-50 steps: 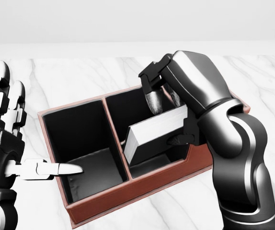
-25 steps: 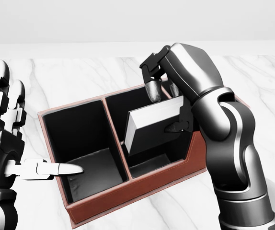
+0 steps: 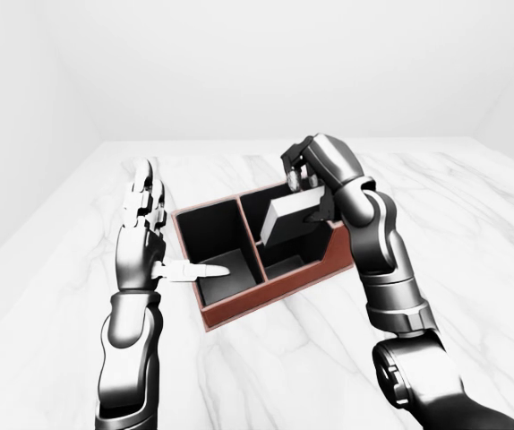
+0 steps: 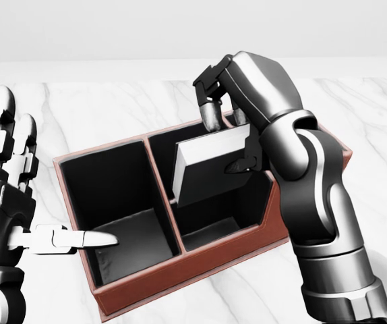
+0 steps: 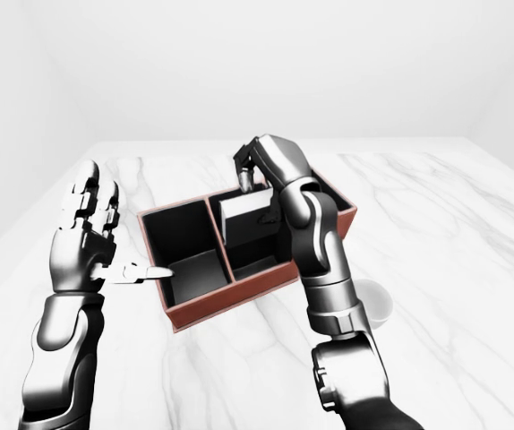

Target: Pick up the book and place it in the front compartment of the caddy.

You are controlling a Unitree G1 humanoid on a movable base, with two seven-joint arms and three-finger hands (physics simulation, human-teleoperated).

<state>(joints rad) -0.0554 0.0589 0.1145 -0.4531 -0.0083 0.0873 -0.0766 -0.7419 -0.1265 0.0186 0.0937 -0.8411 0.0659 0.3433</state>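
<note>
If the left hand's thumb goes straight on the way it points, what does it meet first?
The left hand has its thumb pointing to the head view's right, over the left compartment of the caddy. It would probably meet the left divider first, though its height is unclear.

The caddy (image 4: 180,273) sits on the worktop (image 4: 112,101), its compartments side by side in the head view. The book (image 4: 207,169) hangs tilted over the middle compartment, gripped by the right robot hand (image 4: 230,118) from above. The left robot hand (image 4: 18,202) stands left of the caddy, one finger (image 4: 89,237) reaching over the left compartment's rim.
</note>
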